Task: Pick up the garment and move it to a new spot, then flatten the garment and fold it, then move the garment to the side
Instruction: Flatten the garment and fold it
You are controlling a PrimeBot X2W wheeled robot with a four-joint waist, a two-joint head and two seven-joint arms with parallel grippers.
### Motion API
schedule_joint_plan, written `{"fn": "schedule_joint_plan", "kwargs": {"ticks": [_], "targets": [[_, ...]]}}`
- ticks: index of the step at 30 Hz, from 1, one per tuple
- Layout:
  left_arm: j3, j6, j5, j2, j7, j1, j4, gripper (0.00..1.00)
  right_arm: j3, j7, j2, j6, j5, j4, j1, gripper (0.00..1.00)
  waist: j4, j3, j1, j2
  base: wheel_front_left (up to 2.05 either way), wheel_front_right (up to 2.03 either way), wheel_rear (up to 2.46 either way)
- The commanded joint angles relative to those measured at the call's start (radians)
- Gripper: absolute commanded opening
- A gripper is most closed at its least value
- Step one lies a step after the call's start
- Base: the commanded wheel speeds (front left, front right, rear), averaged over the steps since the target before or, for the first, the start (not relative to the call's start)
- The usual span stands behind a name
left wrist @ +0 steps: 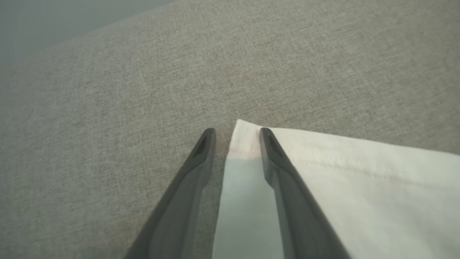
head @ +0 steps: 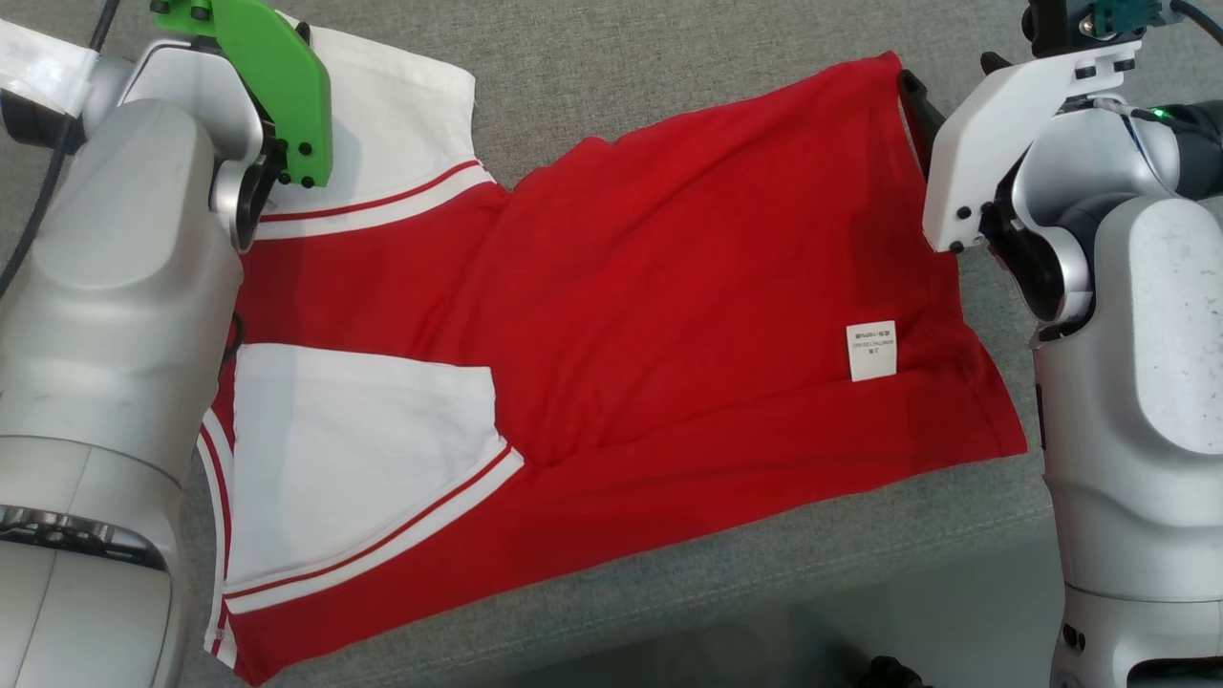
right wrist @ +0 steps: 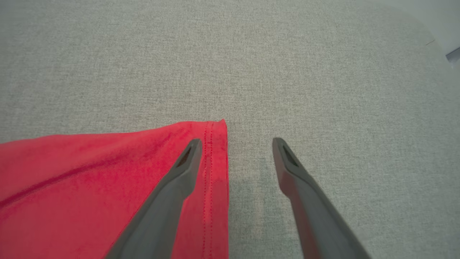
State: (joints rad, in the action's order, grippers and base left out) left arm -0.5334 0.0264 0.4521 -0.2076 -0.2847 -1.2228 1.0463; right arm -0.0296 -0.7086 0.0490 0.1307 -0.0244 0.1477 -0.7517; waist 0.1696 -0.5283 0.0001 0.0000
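Observation:
The garment [head: 669,287] is a red shirt with white sleeves, spread flat on a grey cushion. A white label [head: 870,351] shows near its right hem. In the left wrist view my left gripper [left wrist: 237,133] stands open. Its fingers straddle the corner of the far white sleeve [left wrist: 359,187], low over the cushion. My right gripper [right wrist: 237,144] is open wide at the far right corner of the red hem [right wrist: 215,162]. One finger [right wrist: 179,180] is over the cloth and the other is over bare cushion. One dark right finger [head: 914,103] shows at that hem corner in the head view.
The grey cushion [head: 669,57] extends beyond the shirt at the back and on both sides. Its front edge runs along the bottom, with pale floor [head: 955,612] below. My two silver forearms flank the shirt, the left carrying a green bracket [head: 277,76].

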Motion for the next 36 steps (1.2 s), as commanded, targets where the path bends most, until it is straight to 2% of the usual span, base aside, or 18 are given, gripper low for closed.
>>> {"fn": "schedule_joint_plan", "kwargs": {"ticks": [1, 2, 20, 30, 31, 33, 34, 35, 36], "targets": [[-0.005, 0.004, 0.002, 0.005, 0.004, -0.006, 0.01, 0.14, -0.003, 0.0, 0.003, 0.0, 0.01, 0.003, -0.016, 1.0, -0.002, -0.003, -0.0001, 0.0, 0.0, 0.0, 0.0], [-0.007, 0.006, 0.003, 0.011, 0.007, -0.004, 0.013, 0.0, -0.007, 0.0, 0.003, 0.0, 0.018, 0.006, -0.02, 1.0, -0.003, -0.004, -0.0001, 0.0, 0.0, 0.0, 0.0], [-0.034, 0.038, 0.022, 0.072, 0.063, -0.014, 0.084, 0.0, -0.057, -0.054, 0.003, 0.0, 0.108, 0.171, -0.154, 1.0, -0.049, -0.039, -0.0001, 0.0, 0.0, 0.0, 0.0], [-0.047, 0.048, 0.031, 0.087, 0.083, -0.024, 0.123, 0.0, -0.026, -0.135, 0.003, 0.0, 0.071, 0.223, -0.163, 1.0, -0.062, -0.049, -0.0001, 0.0, 0.0, 0.0, 0.0], [-0.047, 0.049, 0.032, 0.088, 0.084, -0.025, 0.126, 0.0, -0.03, -0.144, 0.003, 0.0, 0.073, 0.225, -0.158, 0.84, -0.063, -0.049, -0.0001, 0.0, 0.0, 0.0, 0.0], [-0.048, 0.051, 0.036, 0.089, 0.087, -0.029, 0.133, 0.0, -0.037, -0.156, 0.003, 0.0, 0.077, 0.224, -0.15, 0.63, -0.064, -0.05, -0.0001, 0.0, 0.0, 0.0, 0.0], [-0.048, 0.051, 0.036, 0.089, 0.087, -0.029, 0.133, 0.0, -0.037, -0.156, 0.003, 0.0, 0.077, 0.224, -0.15, 0.63, -0.064, -0.05, -0.0001, 0.0, 0.0, 0.0, 0.0], [-0.049, 0.052, 0.037, 0.09, 0.087, -0.03, 0.136, 0.0, -0.042, -0.164, 0.004, 0.0, 0.073, 0.225, -0.146, 0.42, -0.065, -0.051, -0.0001, 0.0, 0.0, 0.0, 0.0], [-0.05, 0.054, 0.037, 0.091, 0.089, -0.031, 0.139, 0.0, -0.042, -0.168, 0.004, 0.0, 0.07, 0.226, -0.143, 0.28, -0.065, -0.052, -0.0001, 0.0, 0.0, 0.0, 0.0]]}}
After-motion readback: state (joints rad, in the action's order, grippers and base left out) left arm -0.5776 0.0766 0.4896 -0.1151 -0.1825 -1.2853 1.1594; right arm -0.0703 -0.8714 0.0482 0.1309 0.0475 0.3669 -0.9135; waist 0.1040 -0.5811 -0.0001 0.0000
